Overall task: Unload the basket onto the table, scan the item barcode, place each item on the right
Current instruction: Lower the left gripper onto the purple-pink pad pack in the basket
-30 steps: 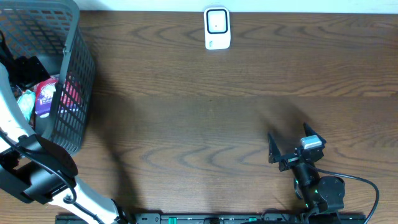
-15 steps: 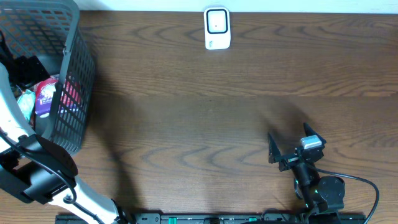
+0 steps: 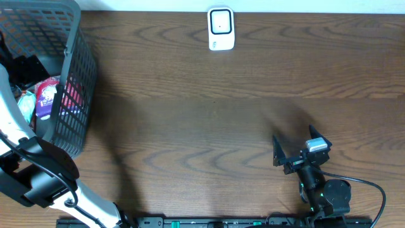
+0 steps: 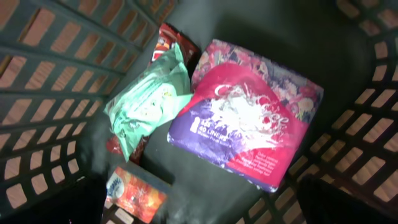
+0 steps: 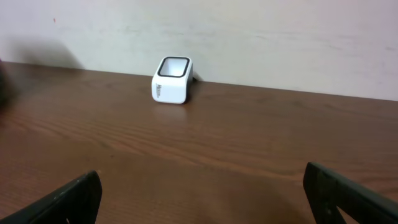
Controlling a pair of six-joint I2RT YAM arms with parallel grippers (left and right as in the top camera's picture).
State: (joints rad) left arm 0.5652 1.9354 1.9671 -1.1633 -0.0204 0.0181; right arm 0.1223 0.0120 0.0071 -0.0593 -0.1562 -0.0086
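- At the left end of the dark brown wood-grain counter (image 3: 209,114) we see a grey plastic lattice basket (image 3: 79,69), standing upright.
- The white and black left arm (image 3: 38,171) extends from the near-left corner over the basket's rim.
- On the basket floor we count four packets, the goods for scanning. A mint-green soft wipes pack (image 4: 149,106) lies tilted towards the left, on top of a dark red glossy packet (image 4: 169,38) that shows past its top edge.
- Below the green pack, a small orange-and-blue printed packet (image 4: 134,196) pokes in at the lower edge of the wrist view, partly hidden.
- Touching the green pack's right edge lies a purple-and-pink flat packet of liners (image 4: 249,124), the largest of the four, printed face up.
- The left fingers (image 4: 339,202) hang inside the basket above these goods. They are spread wide, a dark blurred tip at each lower corner of the view, and they pinch nothing.
- Near the middle of the counter's far edge, by the pale wall (image 5: 249,37), stands a white box-shaped barcode scanner (image 3: 221,28). Its dark-rimmed window faces up, and it is well apart from the basket and from both arms.
- At the right, near the counter's front edge, the right fingers (image 3: 277,151) are spread wide with only bare counter between them. They hold nothing and point towards the scanner.
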